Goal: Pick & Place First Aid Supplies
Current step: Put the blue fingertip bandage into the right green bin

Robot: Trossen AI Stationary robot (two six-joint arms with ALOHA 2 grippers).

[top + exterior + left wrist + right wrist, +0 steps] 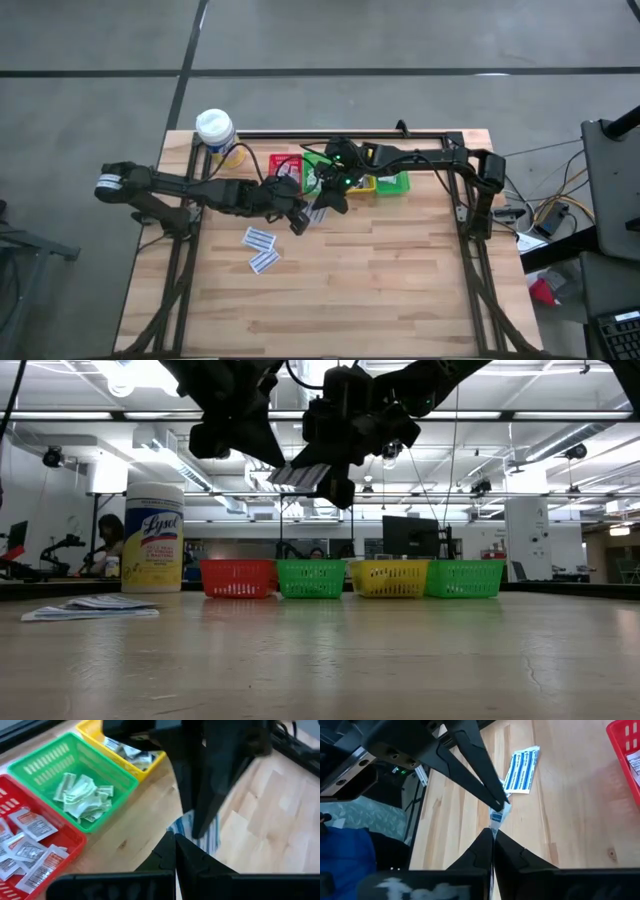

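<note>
**A:** Blue-striped packet (pixel 296 473) is held in the air, tilted, over the middle of the tabletop and nearer its back edge, just in front of the row of bins.

**B:** Held by which gripper?

**A:** Both. The left gripper (pixel 175 837) is clamped shut on one end of it. The right gripper (pixel 492 832) is pinched closed on the other end. The two sets of fingertips are seen almost tip to tip, with the packet between them.

**B:** Other supplies?

**A:** Two more blue-striped packets (pixel 262 249) are lying flat on the tabletop, left of centre, close together and clear of both grippers. The rest are seen inside the bins. White sachets with red print (pixel 30 845) are piled in the red bin (pixel 238 577). Pale green packets (pixel 82 795) are heaped in the green bin (pixel 311 577) next to it. A few packets are visible in the yellow bin (pixel 388 577), but their print cannot be made out.

**B:** Bin layout?

**A:** Four bins are lined up side by side along the back edge: red, green, yellow, then a second green bin (pixel 465 577). What is in the last one cannot be told.

**B:** Anything else?

**A:** A white-capped yellow canister (pixel 215 130) is stood upright at the back-left corner of the tabletop.
</note>
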